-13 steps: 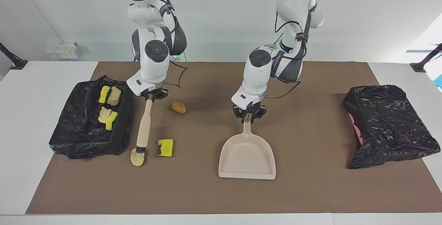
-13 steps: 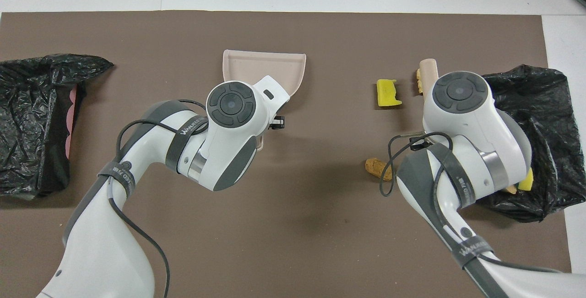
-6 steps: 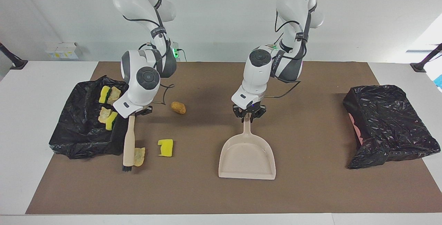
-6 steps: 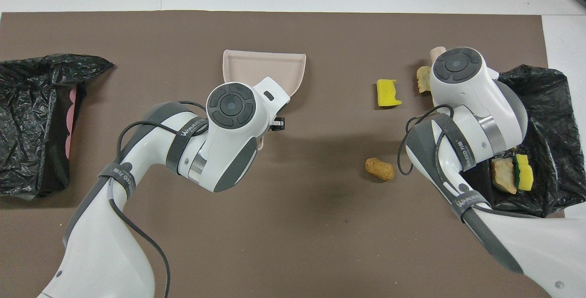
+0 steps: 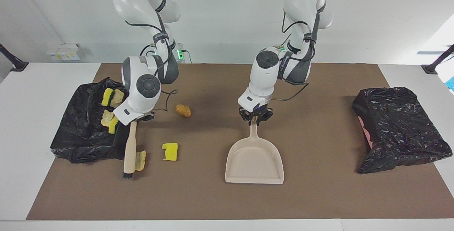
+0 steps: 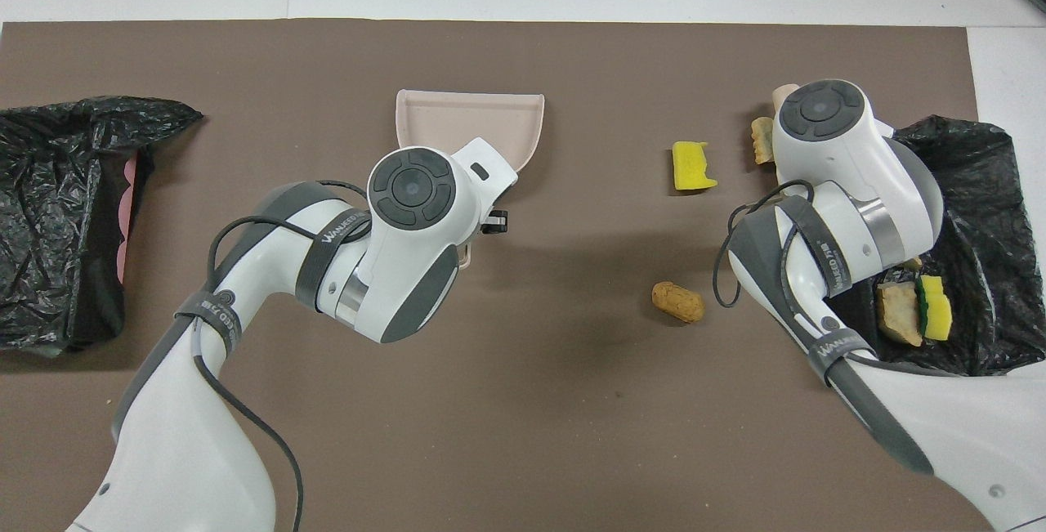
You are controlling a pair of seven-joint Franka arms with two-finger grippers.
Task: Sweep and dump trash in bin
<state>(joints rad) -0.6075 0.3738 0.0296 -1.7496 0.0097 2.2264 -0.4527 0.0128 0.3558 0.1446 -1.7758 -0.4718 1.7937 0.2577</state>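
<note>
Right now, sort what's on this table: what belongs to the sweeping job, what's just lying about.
Job:
- brush, in the right gripper
- dustpan, in the left gripper
- loose trash
- bagged bin holding scraps

Lying about:
- white box off the brown mat

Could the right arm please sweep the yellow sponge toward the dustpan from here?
Probably yes: its brush sits beside the yellow sponge, with bare mat up to the dustpan; only a tan scrap lies between.

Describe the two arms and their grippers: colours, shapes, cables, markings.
Both arms are glossy white with rounded shells and dark grey joint bands. Each wrist ends in a round dark grey cap with a button pad. A grey strap with white lettering wraps each forearm, and a thin black cable loops along it. The left gripper is small and black; the right gripper looks the same, mostly hidden. A green light glows on each arm.
</note>
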